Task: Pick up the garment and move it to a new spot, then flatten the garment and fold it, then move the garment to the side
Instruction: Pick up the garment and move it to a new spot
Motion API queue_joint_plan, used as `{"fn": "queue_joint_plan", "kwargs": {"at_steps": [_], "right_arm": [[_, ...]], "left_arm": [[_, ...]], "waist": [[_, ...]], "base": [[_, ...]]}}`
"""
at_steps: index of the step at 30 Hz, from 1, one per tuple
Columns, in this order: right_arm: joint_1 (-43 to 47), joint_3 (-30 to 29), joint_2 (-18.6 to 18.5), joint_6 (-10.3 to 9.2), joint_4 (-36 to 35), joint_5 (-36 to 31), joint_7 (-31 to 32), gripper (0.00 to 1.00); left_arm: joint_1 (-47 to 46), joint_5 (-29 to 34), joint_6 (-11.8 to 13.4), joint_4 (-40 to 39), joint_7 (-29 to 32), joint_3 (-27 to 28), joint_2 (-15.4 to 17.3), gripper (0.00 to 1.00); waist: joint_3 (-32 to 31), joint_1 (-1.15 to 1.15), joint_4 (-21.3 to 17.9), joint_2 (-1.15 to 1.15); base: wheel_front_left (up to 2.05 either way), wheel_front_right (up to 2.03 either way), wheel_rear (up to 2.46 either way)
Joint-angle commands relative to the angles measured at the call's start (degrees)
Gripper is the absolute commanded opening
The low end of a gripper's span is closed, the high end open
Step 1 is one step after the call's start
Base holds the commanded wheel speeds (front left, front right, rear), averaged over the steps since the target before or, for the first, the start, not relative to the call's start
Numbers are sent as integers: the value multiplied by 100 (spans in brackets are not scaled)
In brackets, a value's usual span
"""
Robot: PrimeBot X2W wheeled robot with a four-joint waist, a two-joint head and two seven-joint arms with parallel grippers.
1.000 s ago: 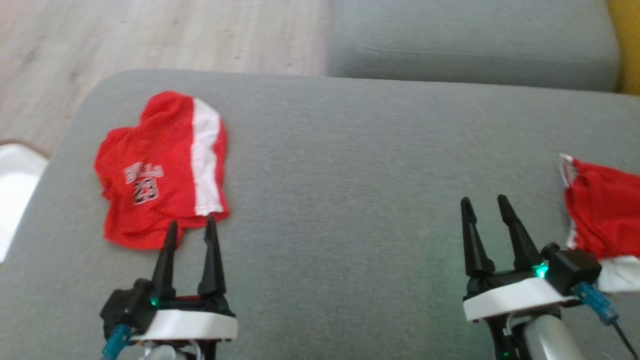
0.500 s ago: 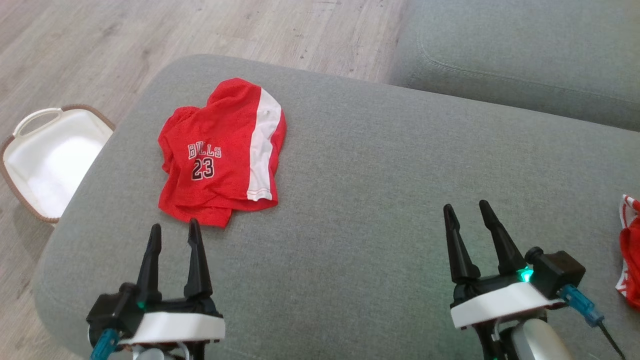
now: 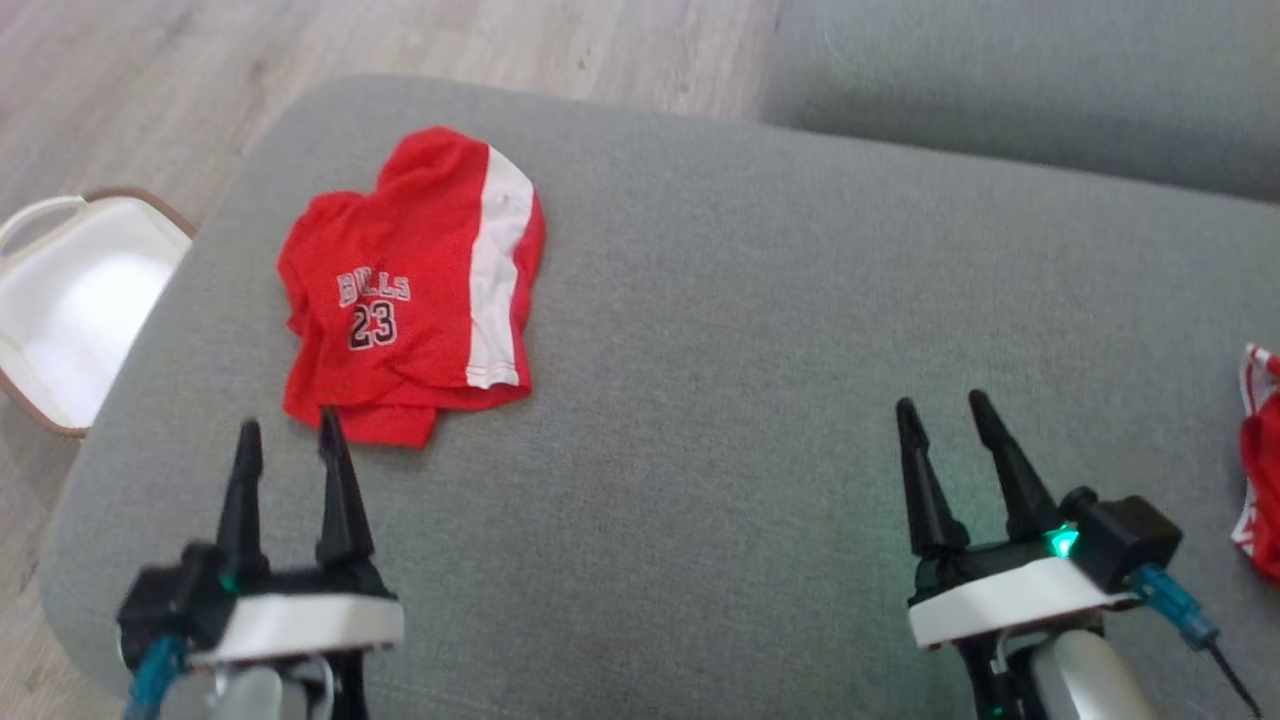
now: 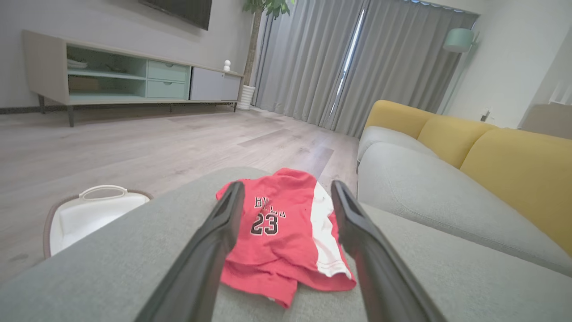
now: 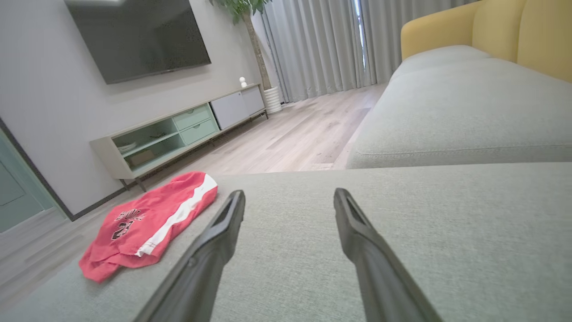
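Note:
The garment [image 3: 410,290] is a pair of red shorts with a white side stripe and "BULLS 23" print. It lies crumpled near the left end of the grey cushion [image 3: 750,300]. My left gripper [image 3: 288,420] is open, its fingertips just short of the garment's near edge. In the left wrist view the garment [image 4: 281,223] lies ahead between the fingers of the open left gripper [image 4: 287,184]. My right gripper [image 3: 942,400] is open over bare cushion far to the right. From the right gripper [image 5: 289,192] the garment [image 5: 147,223] lies off to the left.
A second red and white cloth [image 3: 1260,480] lies at the cushion's right edge. A white basket [image 3: 60,300] stands on the wood floor left of the cushion. Another grey seat [image 3: 1000,90] lies beyond, with yellow backrests [image 4: 514,170].
The head camera has swung, shifting the whole picture and bringing the basket into sight. The garment keeps its shape and place. Both grippers stay open and hold nothing.

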Motion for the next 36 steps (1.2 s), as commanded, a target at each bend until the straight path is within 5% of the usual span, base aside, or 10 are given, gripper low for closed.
{"fn": "queue_joint_plan", "kwargs": {"at_steps": [1, 8, 16, 31, 32, 33, 34, 36], "right_arm": [[-222, 56, -17, 39, -227, -72, -68, 100], [-431, -230, -17, 39, -444, -362, -27, 100], [-683, -446, -17, 39, -821, -519, 105, 100], [-764, -567, -17, 39, -1143, -647, 209, 100], [-764, -576, -17, 39, -1152, -651, 211, 100], [-763, -584, -17, 39, -1158, -651, 212, 100], [-763, -589, -17, 39, -1160, -649, 212, 100], [-756, -584, -17, 39, -1146, -640, 208, 100]], "left_arm": [[-456, 101, -58, -130, -31, 258, 63, 100], [-1501, 386, -243, 917, 462, 208, 804, 100], [-2762, 211, -343, 2899, 2225, 283, 1600, 100], [-3469, -486, -484, 4322, 3403, -112, 1812, 100], [-3470, -565, -485, 4320, 3455, -202, 1796, 86], [-3469, -649, -485, 4298, 3470, -280, 1799, 14], [-3469, -721, -485, 4253, 3435, -351, 1816, 0], [-3478, -824, -486, 4146, 3221, -438, 1879, 0]], "waist": [[196, 0, -111, 0], [765, 0, -298, 0], [1260, 0, -559, 0], [1613, 0, -763, 0], [1617, 0, -768, 0], [1618, 0, -774, 0], [1615, 0, -779, 0], [1585, 0, -795, 0]], "base": [[0, 0, 0], [0, 0, 0], [0, 0, 0], [0, 0, 0], [0, 0, 0], [0, 0, 0], [0, 0, 0], [0, 0, 0]]}}
